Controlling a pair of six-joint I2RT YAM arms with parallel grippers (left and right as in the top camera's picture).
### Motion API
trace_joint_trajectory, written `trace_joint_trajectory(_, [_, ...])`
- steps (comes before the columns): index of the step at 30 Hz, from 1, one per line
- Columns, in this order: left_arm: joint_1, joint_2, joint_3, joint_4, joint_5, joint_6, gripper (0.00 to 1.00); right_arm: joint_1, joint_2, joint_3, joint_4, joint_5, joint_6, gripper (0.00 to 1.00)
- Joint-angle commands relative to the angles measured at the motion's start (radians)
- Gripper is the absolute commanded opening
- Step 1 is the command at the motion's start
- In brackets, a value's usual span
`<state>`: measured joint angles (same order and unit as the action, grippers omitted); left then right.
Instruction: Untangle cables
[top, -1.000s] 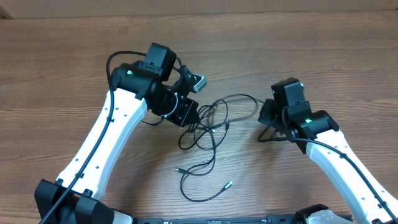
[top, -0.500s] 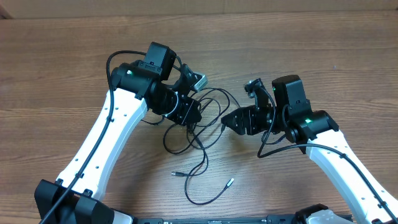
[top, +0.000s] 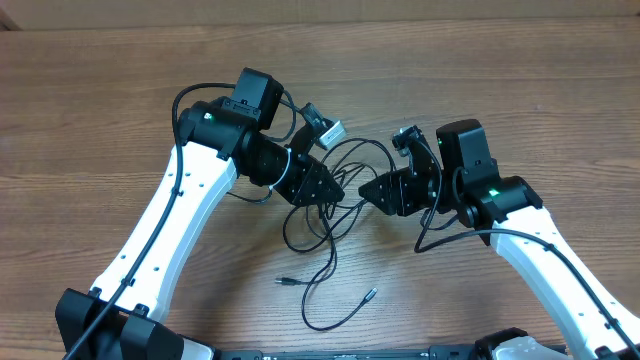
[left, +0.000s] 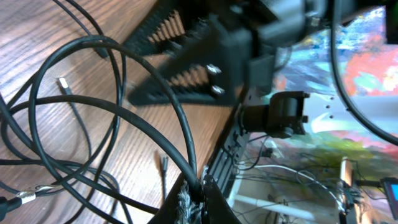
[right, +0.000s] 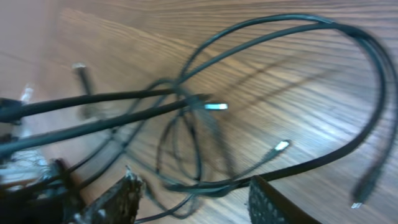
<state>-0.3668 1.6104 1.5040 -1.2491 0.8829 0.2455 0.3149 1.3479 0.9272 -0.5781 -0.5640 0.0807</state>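
Barely any progress: the cables (top: 325, 212) are one knotted clump mid-table. Left gripper (top: 334, 188) is clamped on a strand, right gripper (top: 368, 190) has its jaws apart just to the right, and nothing's separated yet.

No legible text, label, brand or number in any view. Checked cables (top: 322, 212), left arm (top: 170, 220), right arm (top: 550, 270) and desk (top: 120, 90). Colourful background beyond the desk edge is too blurred to read.

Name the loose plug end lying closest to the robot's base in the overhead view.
The silver-tipped plug, the right one of the two. The other loose plug lies to its left, slightly farther from the base, and looks darker.
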Motion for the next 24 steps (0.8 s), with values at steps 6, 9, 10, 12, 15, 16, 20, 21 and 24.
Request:
trace_joint_trajectory(6, [0.0,-0.013,0.004,-0.014,0.062,0.04,0.04,-0.001,0.065,-0.012,0.051,0.04,-0.007,0.43])
trace_joint_trajectory(9, [0.0,-0.013,0.004,-0.008,0.077,0.04,0.04,-0.001,0.082,-0.012,0.062,0.013,-0.007,0.32])
trace_joint_trajectory(10, [0.0,-0.013,0.004,-0.006,0.079,0.04,0.04,-0.001,0.087,-0.012,0.063,0.013,-0.007,0.25])
trace_joint_trajectory(12, [0.0,-0.013,0.004,-0.003,0.079,0.044,0.04,-0.001,0.093,-0.012,0.061,0.021,-0.007,0.13])
trace_joint_trajectory(15, [0.0,-0.013,0.004,-0.005,0.061,0.047,0.04,-0.001,0.1,-0.012,0.032,0.136,0.018,0.04])
trace_joint_trajectory(16, [0.0,-0.013,0.004,-0.006,0.045,0.047,0.04,-0.001,0.102,-0.012,0.01,0.217,0.05,0.04])
trace_joint_trajectory(20, [0.001,-0.013,0.004,-0.022,-0.039,0.046,0.04,-0.002,0.102,-0.012,-0.174,0.816,0.306,0.05])
trace_joint_trajectory(21, [0.001,-0.013,0.004,-0.028,-0.059,0.046,0.04,-0.002,0.102,-0.012,-0.225,0.951,0.367,0.07])
trace_joint_trajectory(24, [0.001,-0.013,0.004,-0.038,-0.122,0.038,0.04,-0.008,0.102,-0.012,-0.352,1.223,0.533,0.1])
